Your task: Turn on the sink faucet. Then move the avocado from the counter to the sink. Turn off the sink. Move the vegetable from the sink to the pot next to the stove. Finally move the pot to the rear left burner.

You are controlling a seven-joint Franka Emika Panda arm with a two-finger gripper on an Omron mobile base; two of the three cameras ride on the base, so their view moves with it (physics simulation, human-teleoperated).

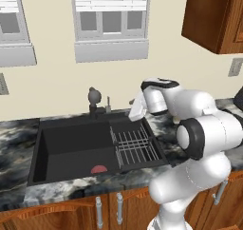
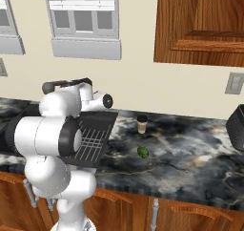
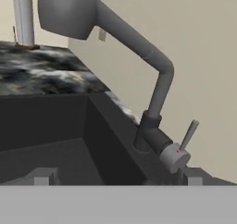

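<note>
The grey sink faucet [image 3: 155,86] fills the hand view, its spout head [image 3: 67,10] at upper left and its thin lever handle [image 3: 189,134] slanting up at lower right. My gripper [image 3: 118,179] is open, its fingertips [image 3: 41,177] spread wide just short of the faucet base. From the left base view the faucet [image 1: 94,100] stands behind the black sink [image 1: 71,148], with my gripper [image 1: 133,108] to its right above the basin's rear edge. I see no water at the spout. The green avocado [image 2: 142,152] lies on the marble counter, right of the sink.
A wire drying rack [image 1: 135,146] occupies the sink's right part. A red disc [image 1: 98,169] lies on the basin floor. A small brown cup [image 2: 141,124] stands behind the avocado. A paper towel roll [image 3: 23,19] stands far along the counter. A dark object [image 2: 236,122] sits at the right edge.
</note>
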